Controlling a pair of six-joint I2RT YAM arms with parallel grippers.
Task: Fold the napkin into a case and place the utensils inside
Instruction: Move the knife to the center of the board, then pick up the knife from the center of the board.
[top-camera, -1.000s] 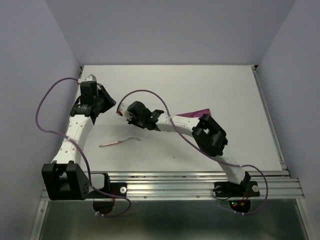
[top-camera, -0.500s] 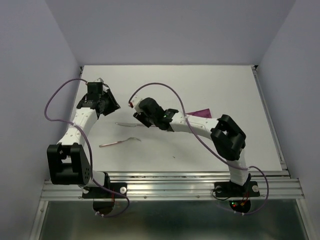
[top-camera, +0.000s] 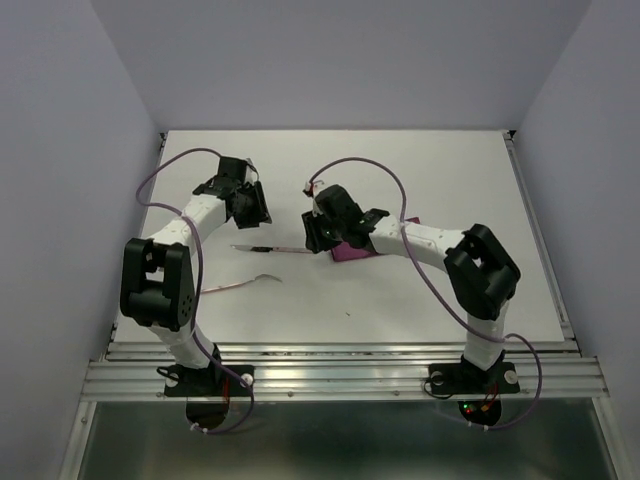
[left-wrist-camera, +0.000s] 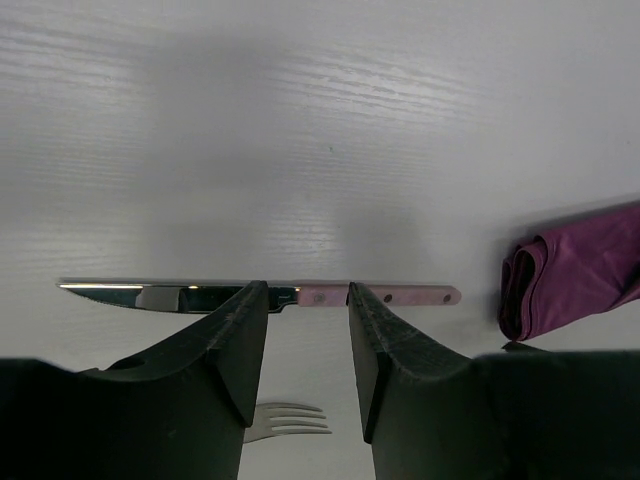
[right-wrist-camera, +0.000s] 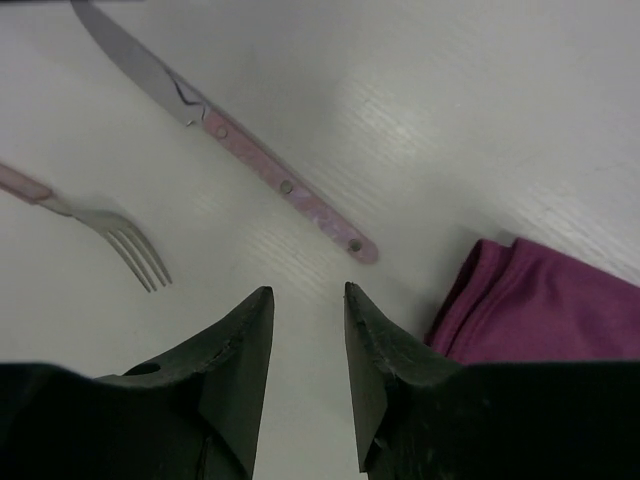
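The napkin (top-camera: 352, 253) is a folded burgundy bundle, mostly hidden under my right arm in the top view; its folded end (left-wrist-camera: 570, 272) (right-wrist-camera: 540, 315) shows in both wrist views. Of the utensils, the pink-handled knife (top-camera: 268, 248) (left-wrist-camera: 380, 295) (right-wrist-camera: 285, 187) lies flat just left of it. The fork (top-camera: 240, 284) (right-wrist-camera: 115, 228) lies nearer the front, its tines (left-wrist-camera: 292, 419) showing between the left fingers. My left gripper (top-camera: 252, 208) (left-wrist-camera: 307, 290) hangs open above the knife's far side, holding nothing. My right gripper (top-camera: 316, 235) (right-wrist-camera: 308, 292) is open too, between the knife's handle end and the napkin.
The white table (top-camera: 430, 170) is walled on the left, back and right. A metal rail (top-camera: 340, 378) runs along its front edge by the arm bases. Purple cables (top-camera: 160, 175) loop above both arms.
The knife, not on the table a second ago, now lies there. My right gripper opened and drew back right toward the napkin. My left arm swung right, toward the knife.
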